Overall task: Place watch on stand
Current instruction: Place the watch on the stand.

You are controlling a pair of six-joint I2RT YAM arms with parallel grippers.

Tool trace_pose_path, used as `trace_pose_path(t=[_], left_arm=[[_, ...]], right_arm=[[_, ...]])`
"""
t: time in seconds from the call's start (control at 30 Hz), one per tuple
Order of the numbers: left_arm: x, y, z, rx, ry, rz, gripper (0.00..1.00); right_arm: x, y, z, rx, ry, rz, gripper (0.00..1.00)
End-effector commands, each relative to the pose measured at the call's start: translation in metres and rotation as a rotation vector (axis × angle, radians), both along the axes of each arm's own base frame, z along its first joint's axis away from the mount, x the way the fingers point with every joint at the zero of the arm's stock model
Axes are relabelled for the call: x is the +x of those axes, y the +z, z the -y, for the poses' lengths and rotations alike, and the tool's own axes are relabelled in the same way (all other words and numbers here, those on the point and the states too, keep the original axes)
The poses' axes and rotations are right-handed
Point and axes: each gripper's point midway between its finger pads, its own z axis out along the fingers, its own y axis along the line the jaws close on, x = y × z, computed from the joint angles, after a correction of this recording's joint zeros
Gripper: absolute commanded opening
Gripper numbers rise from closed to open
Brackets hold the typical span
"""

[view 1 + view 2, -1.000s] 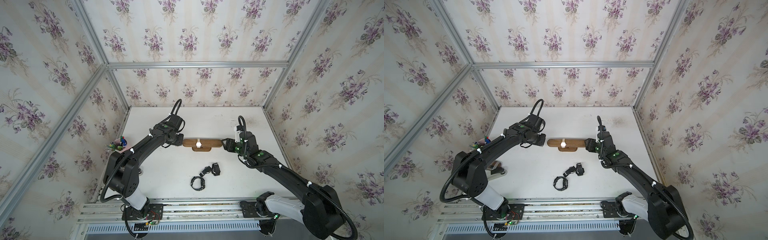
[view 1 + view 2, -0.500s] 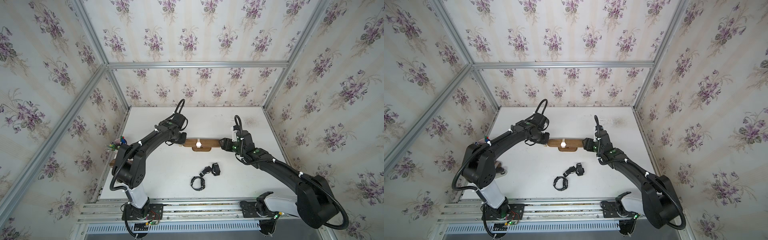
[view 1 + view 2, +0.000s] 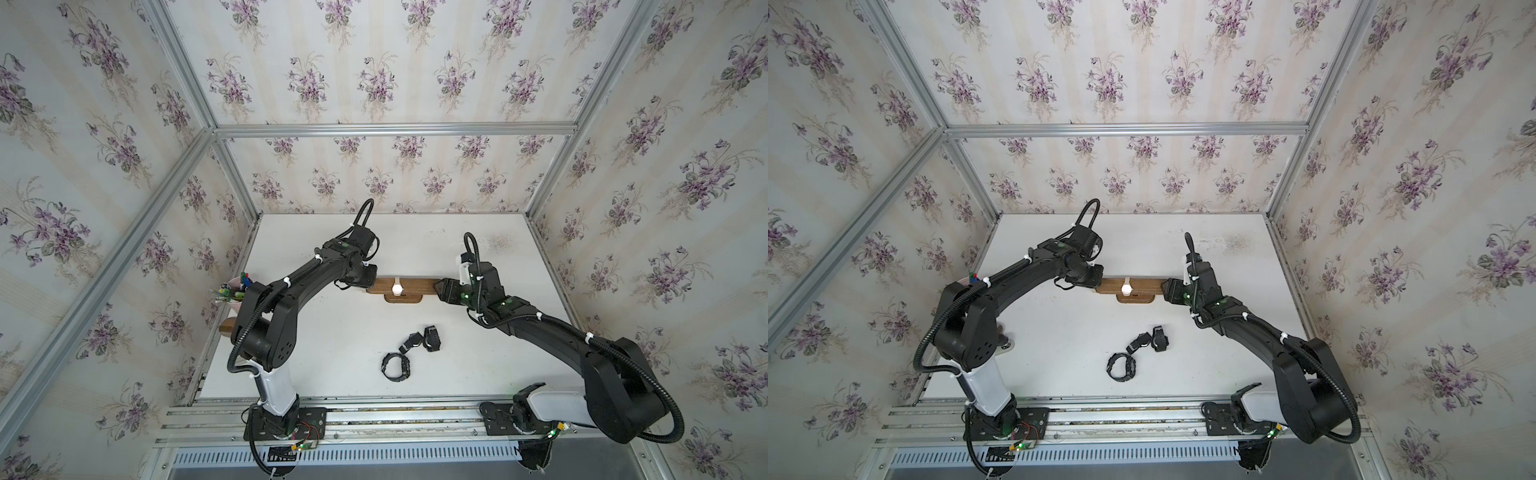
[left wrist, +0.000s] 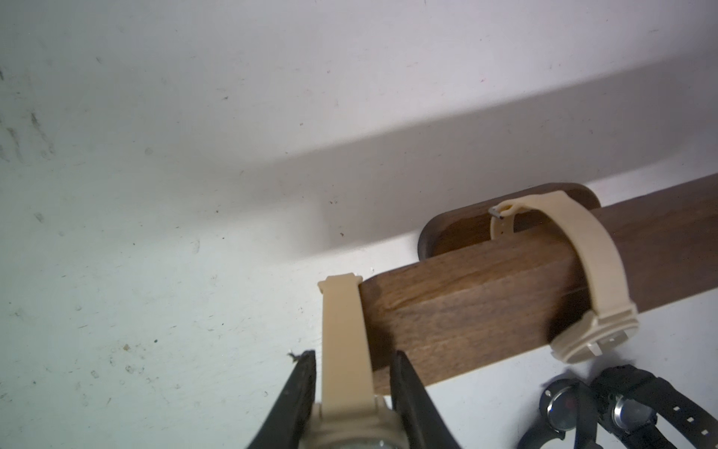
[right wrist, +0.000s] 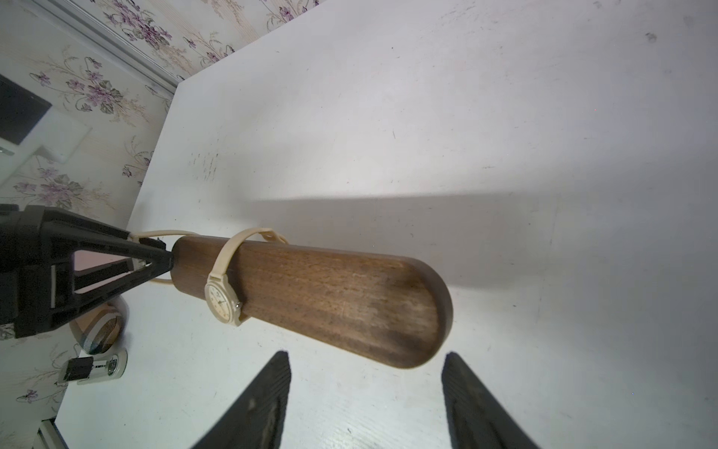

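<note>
Left jaws clamp a beige watch at the stand's left end; right jaws stand apart at its right end.

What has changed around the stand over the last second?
The left gripper, shut on a beige watch, has edged in to the stand, and its strap loop now meets the bar's tip on that side. The right gripper, open, has crept closer to the opposite end. Nothing was grabbed or released. The mounted watch and the black watches stayed put.
</note>
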Motion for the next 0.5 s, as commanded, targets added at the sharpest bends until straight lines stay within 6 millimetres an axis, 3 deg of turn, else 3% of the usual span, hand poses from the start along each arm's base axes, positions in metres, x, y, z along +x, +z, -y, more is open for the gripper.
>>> trace_pose_path(t=[0.0,0.47], left_arm=[[0.0012,0.0023,0.0032,-0.009,-0.007,-0.001,0.25],[-0.0029,0.0003,0.0116,0.006,-0.038,-0.024,0.28]], right_arm=[[0.0035,0.0032,-0.0058,0.018,0.021,0.029,0.63],[0.0072,-0.0008,-0.0142,0.015,0.064,0.052,0.61]])
